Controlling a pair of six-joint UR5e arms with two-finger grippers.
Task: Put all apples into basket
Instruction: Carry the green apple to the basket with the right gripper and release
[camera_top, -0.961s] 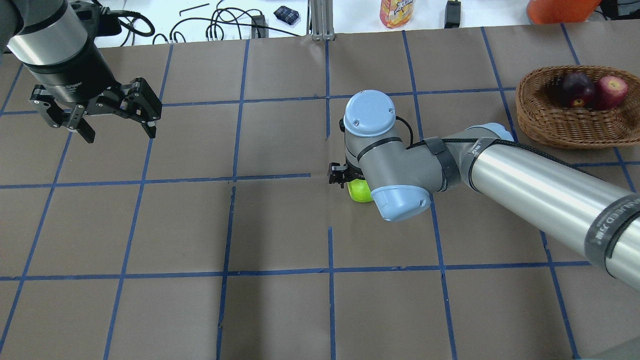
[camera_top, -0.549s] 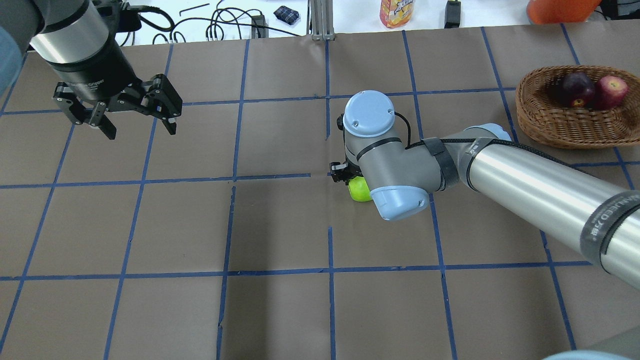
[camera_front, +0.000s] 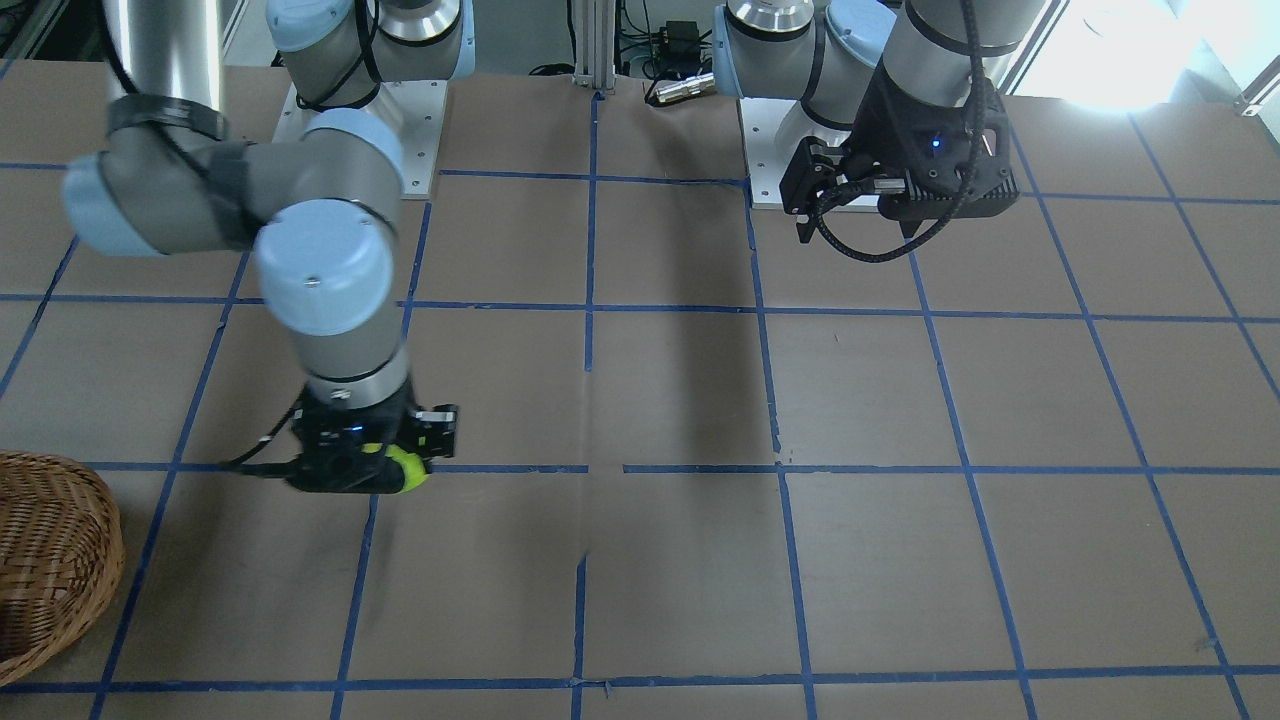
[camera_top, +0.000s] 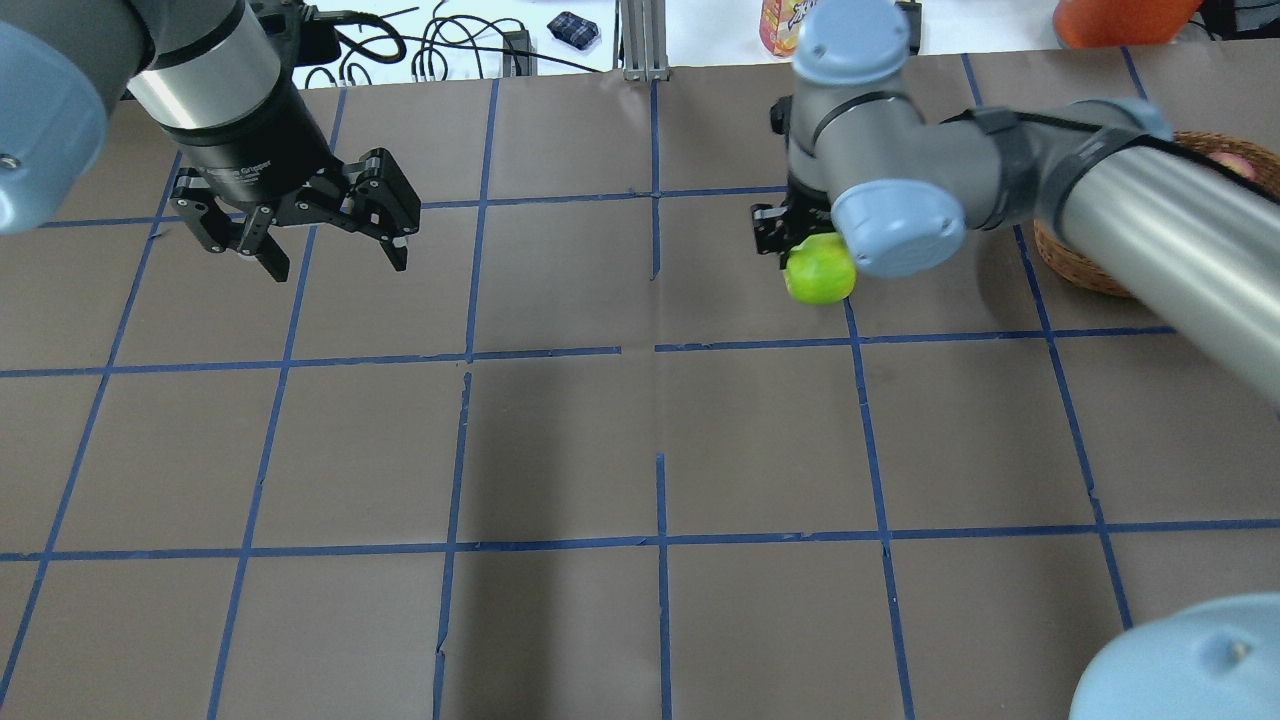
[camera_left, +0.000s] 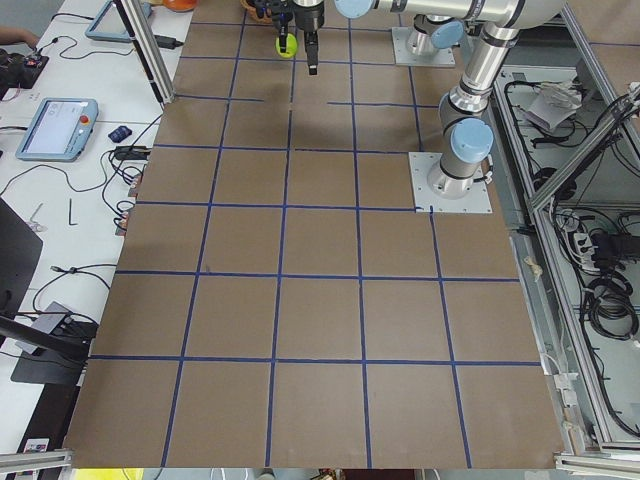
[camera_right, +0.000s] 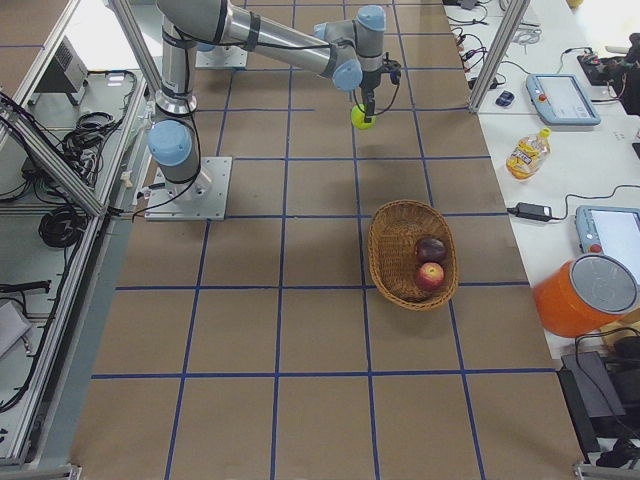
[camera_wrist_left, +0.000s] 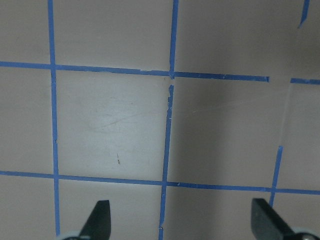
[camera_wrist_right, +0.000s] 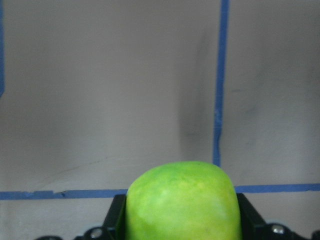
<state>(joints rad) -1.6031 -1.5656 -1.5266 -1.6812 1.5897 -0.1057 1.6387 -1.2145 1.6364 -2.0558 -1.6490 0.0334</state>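
Right wrist-mounted view: right pincer (camera_wrist_right: 181, 217) clamped on green apple (camera_wrist_right: 182, 197), held off the tabletop (camera_top: 560, 450), well apart from basket (camera_right: 373, 250). Suggest: clear the rim, lower, release on the bare side. Basket holds maroon apple (camera_right: 431, 249) and red apple (camera_right: 431, 275). Left pincer (camera_top: 335, 262) apart, empty.

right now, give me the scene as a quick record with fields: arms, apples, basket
left gripper: open, empty, above the bare table on the robot's left side
right gripper: shut on the green apple, held off the table
green apple: in the right gripper, short of the basket, not yet over it
basket: on the robot's right side, two apples inside
maroon apple: in the basket
red apple: in the basket, next to the maroon apple
apples outside the basket: one, the green apple
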